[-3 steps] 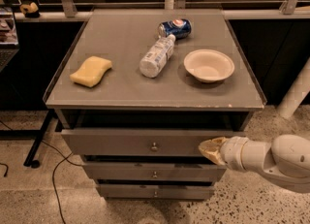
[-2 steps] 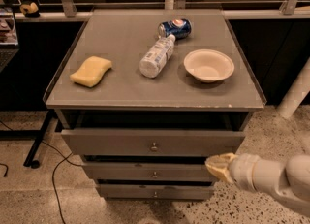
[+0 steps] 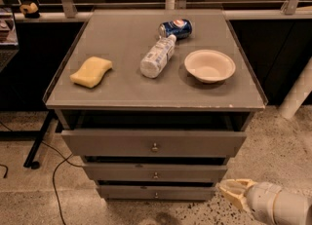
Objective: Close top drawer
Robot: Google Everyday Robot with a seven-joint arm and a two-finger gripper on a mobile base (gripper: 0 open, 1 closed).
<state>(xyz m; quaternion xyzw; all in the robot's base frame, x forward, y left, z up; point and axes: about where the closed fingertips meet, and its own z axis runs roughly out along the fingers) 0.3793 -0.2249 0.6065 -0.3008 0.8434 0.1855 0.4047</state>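
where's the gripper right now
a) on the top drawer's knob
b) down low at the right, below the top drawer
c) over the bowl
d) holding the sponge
b: the gripper sits at the lower right, well below the top drawer, which stands pulled out.

— What's the floor (image 3: 278, 141) like?
— Speckled stone, with a black cable (image 3: 53, 185) trailing across it. The gripper (image 3: 233, 192) hangs low at the right, well above it.
— And behind?
— Dark panels (image 3: 29, 68) under a pale rail (image 3: 268, 14). The light is dim and warm.
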